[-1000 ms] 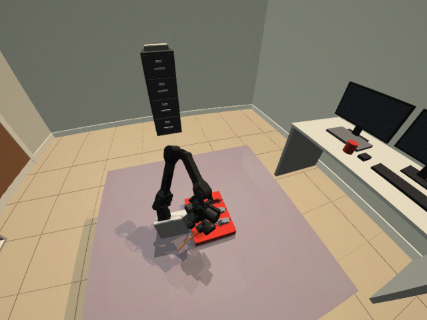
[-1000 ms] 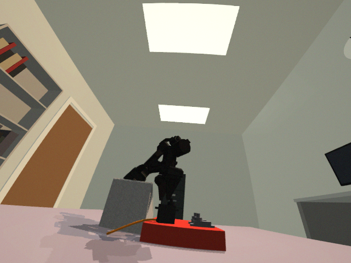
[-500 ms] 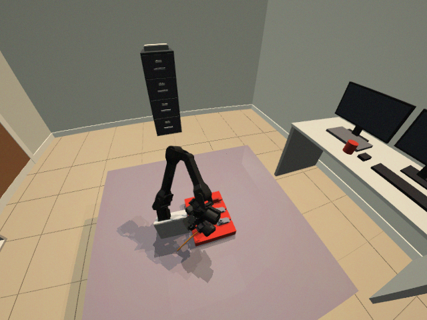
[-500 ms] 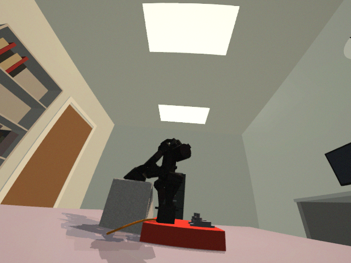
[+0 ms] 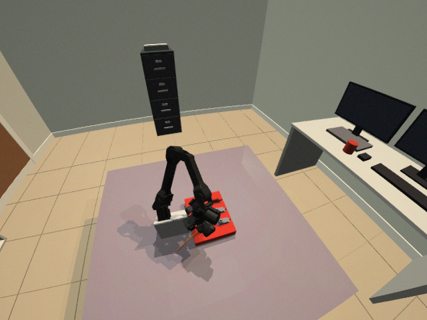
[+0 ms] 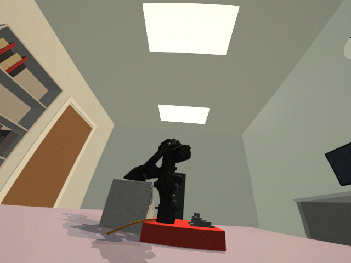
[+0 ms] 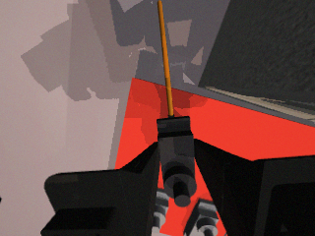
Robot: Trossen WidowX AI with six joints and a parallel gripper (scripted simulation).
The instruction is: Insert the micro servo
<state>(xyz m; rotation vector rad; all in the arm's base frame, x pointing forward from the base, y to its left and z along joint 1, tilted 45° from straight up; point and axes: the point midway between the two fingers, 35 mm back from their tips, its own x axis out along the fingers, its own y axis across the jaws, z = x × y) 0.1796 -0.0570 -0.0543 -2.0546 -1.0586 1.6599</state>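
The micro servo (image 7: 176,147) is a small dark block standing on the near-left part of the red deck (image 7: 246,133) (image 5: 225,231) (image 6: 181,234), with its output shaft towards the wrist camera. Its orange cable (image 7: 164,59) (image 5: 186,242) (image 6: 127,225) runs off the deck's edge onto the mat. My gripper (image 7: 175,145) (image 5: 199,225) (image 6: 165,215) reaches straight down and its two black fingers press on the servo's sides. In the top and exterior views the fingers hide the servo. The marked pocket is hidden.
Two mounted servos (image 7: 159,216) (image 6: 199,221) sit on the deck just to the right of the gripper. The arm's grey base block (image 5: 170,223) (image 6: 127,200) stands against the deck's left side. A filing cabinet (image 5: 161,89) and a desk (image 5: 310,134) stand far off.
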